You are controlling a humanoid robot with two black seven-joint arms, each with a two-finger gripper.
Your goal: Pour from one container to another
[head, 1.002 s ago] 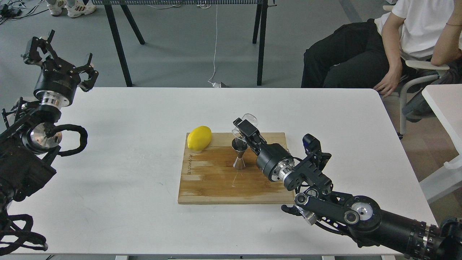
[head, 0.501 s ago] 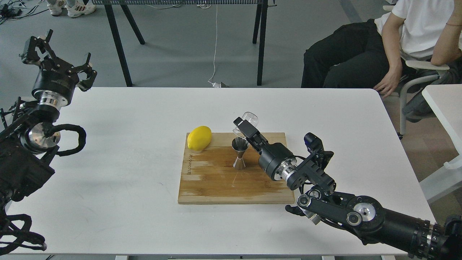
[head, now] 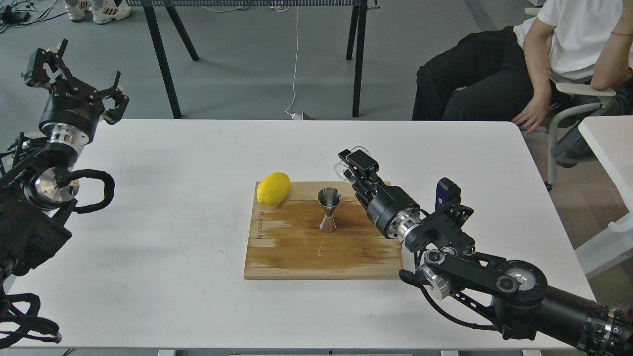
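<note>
The steel hourglass jigger (head: 329, 210) stands upright in the middle of the wooden cutting board (head: 296, 252). My right gripper (head: 352, 164) is shut on the tiny clear glass cup (head: 342, 170), holding it tipped over in the air, up and to the right of the jigger's mouth and apart from it. Most of the cup is hidden behind the black fingers. My left gripper (head: 74, 74) hangs open and empty over the table's far left corner, far from the board.
A yellow lemon (head: 273, 189) lies on the board's far left corner. The white table (head: 173, 207) carries the board. A seated person (head: 544, 54) is beyond the far right edge. Black table legs (head: 163, 64) stand behind.
My right gripper has carried the cup to the right, away from over the jigger's mouth. The left arm has drifted slightly left.
</note>
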